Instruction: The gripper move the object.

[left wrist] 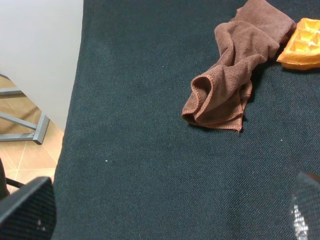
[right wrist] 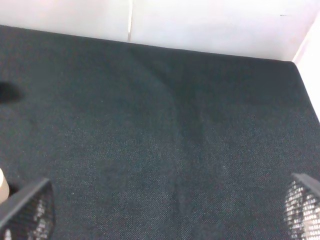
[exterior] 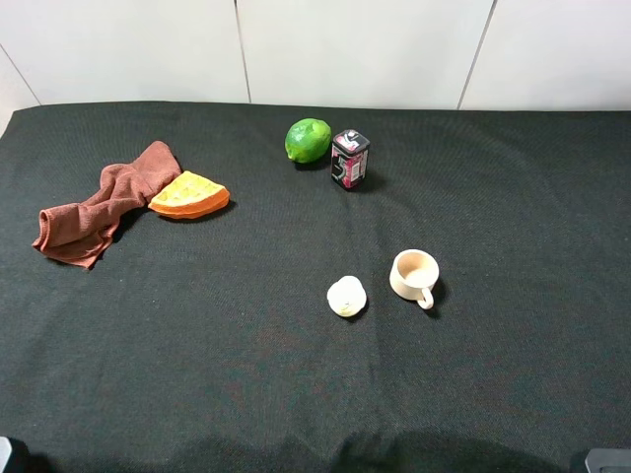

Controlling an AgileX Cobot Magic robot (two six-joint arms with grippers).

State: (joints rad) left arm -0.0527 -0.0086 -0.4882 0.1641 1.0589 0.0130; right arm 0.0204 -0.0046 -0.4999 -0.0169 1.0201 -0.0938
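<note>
Sits mid-table: garlic bulb, at nine o'clock of beige mug. Probably light, firm, papery-slick (lumpy too); best pinched across widest middle. Left gripper and right gripper spread wide, empty.

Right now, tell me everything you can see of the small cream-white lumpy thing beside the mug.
The object is a small cream-white rounded lump, like a garlic bulb, matte with a yellowish tinge low down. It rests on the black cloth-covered table, right of centre toward the front. The beige mug stands just to its right, apart from it. Nothing touches it but the cloth; no gripper is near. Neither wrist view shows it.
</note>
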